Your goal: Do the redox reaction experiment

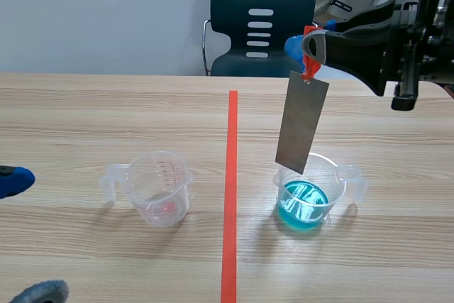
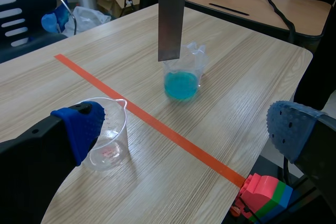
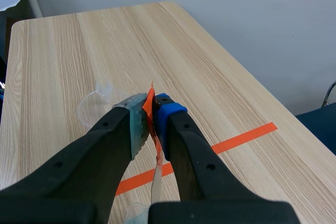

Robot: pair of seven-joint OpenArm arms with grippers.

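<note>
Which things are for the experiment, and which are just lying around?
For the experiment: metal strip in the right end effector; cup of blue liquid; empty measuring cup.
Just lying about: chair; coloured blocks.

Light: we see bright, even light from above | Shadows: soft, faint ones on the table (image 1: pixel 85 118) hug the empty cup (image 1: pixel 162 188) and the blue-filled cup (image 1: pixel 338 179) | Glare: white glints on the blue liquid (image 1: pixel 303 204) under the right claw (image 1: pixel 307 56); the metal strip (image 1: pixel 301 122) it grips shows dull sheen, darker ahead of the left claw (image 2: pixel 189 127).
</note>
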